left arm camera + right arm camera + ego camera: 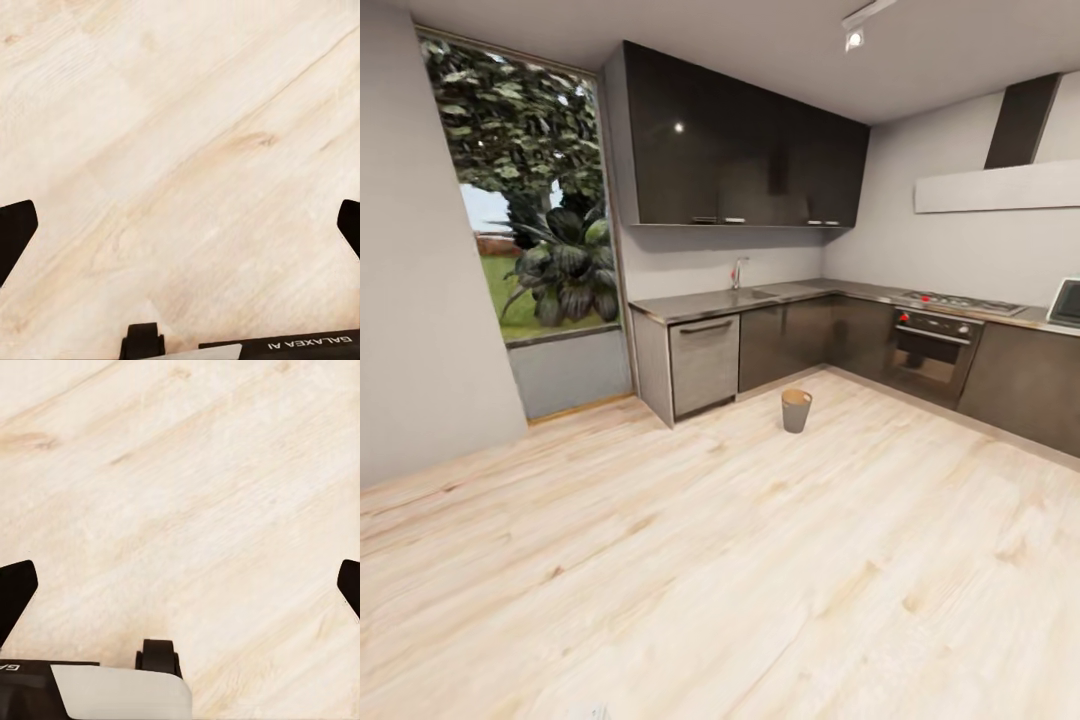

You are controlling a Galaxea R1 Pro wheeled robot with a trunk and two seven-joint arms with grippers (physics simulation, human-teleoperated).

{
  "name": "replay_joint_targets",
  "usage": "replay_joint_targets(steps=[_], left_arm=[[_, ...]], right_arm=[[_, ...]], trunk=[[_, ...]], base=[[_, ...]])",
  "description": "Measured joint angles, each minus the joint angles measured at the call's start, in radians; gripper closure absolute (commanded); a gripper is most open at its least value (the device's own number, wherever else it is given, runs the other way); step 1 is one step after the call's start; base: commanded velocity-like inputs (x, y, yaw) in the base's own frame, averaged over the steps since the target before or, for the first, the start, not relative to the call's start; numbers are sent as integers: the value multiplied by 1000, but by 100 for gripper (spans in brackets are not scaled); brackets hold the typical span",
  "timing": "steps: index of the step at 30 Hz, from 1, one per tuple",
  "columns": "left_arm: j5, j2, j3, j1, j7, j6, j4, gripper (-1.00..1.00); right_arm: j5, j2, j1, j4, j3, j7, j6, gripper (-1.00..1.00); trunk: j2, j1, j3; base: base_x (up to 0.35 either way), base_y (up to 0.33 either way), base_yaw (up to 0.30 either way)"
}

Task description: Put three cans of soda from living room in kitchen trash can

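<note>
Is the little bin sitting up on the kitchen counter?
No, the tash can stands on the wood floor, in front of the dark lower cabinets.

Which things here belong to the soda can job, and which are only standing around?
For the job: bin; left hand and right hand, both open and empty.

Standing around: oven, sink tap, dishwasher, window.
</note>
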State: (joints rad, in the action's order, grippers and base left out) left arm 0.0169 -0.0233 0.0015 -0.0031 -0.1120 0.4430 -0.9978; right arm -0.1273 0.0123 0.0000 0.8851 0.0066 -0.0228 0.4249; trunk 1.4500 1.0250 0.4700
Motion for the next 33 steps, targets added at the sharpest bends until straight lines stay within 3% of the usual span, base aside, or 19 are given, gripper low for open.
replay_joint_targets(steps=[33], left_arm=[[0, 0, 0, 0, 0, 0, 1, -100]], right_arm=[[2, 0, 0, 0, 0, 0, 0, -100]], trunk=[[0, 0, 0]], base=[[345, -9, 0]])
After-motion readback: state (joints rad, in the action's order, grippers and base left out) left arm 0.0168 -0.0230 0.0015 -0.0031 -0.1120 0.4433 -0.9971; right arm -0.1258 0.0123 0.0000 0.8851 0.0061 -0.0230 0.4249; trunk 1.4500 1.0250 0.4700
